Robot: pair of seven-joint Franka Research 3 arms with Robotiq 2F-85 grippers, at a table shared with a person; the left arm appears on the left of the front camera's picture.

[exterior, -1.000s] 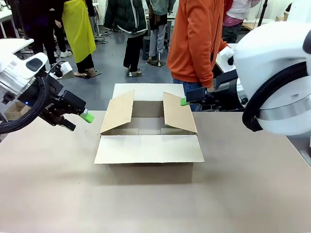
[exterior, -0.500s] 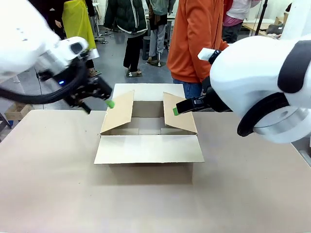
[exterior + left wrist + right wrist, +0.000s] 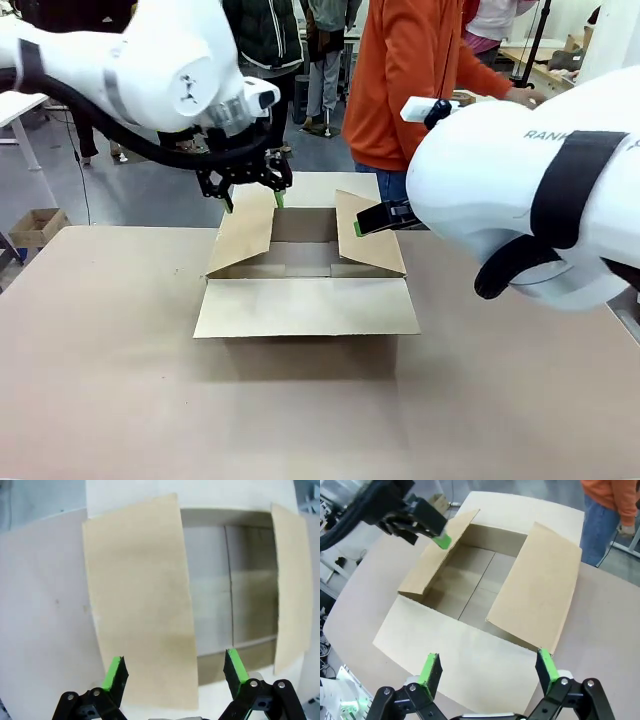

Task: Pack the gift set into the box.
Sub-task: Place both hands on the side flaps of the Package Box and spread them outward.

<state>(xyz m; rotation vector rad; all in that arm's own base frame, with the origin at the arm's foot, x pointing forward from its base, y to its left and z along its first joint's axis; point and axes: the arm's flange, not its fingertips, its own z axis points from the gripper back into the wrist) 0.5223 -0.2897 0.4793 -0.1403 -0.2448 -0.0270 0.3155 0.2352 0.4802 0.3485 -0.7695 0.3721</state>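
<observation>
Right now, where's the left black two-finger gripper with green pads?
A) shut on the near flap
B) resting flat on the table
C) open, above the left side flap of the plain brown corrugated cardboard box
C: the left gripper hangs with jaws spread over the box's left side flap; its wrist view shows the same.

A plain brown corrugated cardboard carton (image 3: 306, 262) (image 3: 137, 605) (image 3: 485, 595), rectangular and shallow, is set upright on the pale table (image 3: 110, 370), toward its far edge. All four flaps are opened: the near and far flaps are laid out flat, and the two side flaps are raised at a slant. Its seamed floor is seen bare.
</observation>
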